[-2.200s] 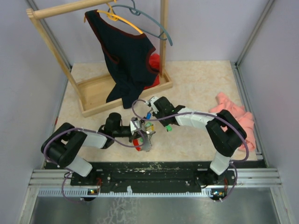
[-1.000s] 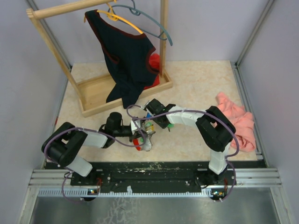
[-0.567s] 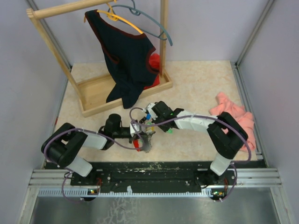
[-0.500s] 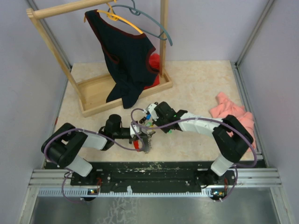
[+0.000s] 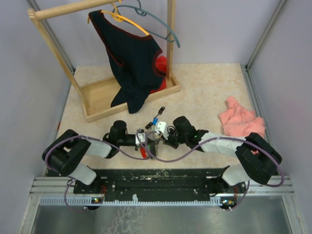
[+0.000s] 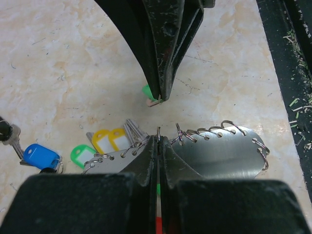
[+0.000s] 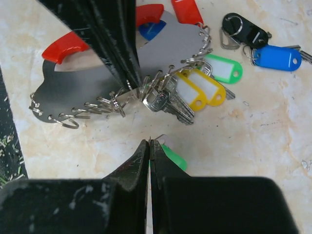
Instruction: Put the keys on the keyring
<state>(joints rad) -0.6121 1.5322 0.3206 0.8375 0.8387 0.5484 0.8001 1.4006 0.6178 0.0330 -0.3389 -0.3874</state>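
Your left gripper (image 6: 158, 132) is pinched fully together on the edge of the keyring (image 6: 219, 152), holding one of the small wire loops that line its grey plate. The keyring lies flat on the table (image 6: 73, 58) just in front of the left arm, with its red end beside those fingers. Your right gripper (image 7: 149, 142) is closed tight too. It has the wire loop of a green-tagged key (image 7: 173, 157) nipped at its very tip, just short of the plate's edge and facing the left fingertips.

Treat the left arm as the anchor and keep it motionless, so the target loop does not wander. Bring the green key in low and slowly, aiming its loop at a free wire loop, not at the plate itself. The hold looks slight, so any sideways scrape could twist the key out. The yellow-tagged keys (image 7: 197, 90) crowd the edge close by, so approach from the clear side.
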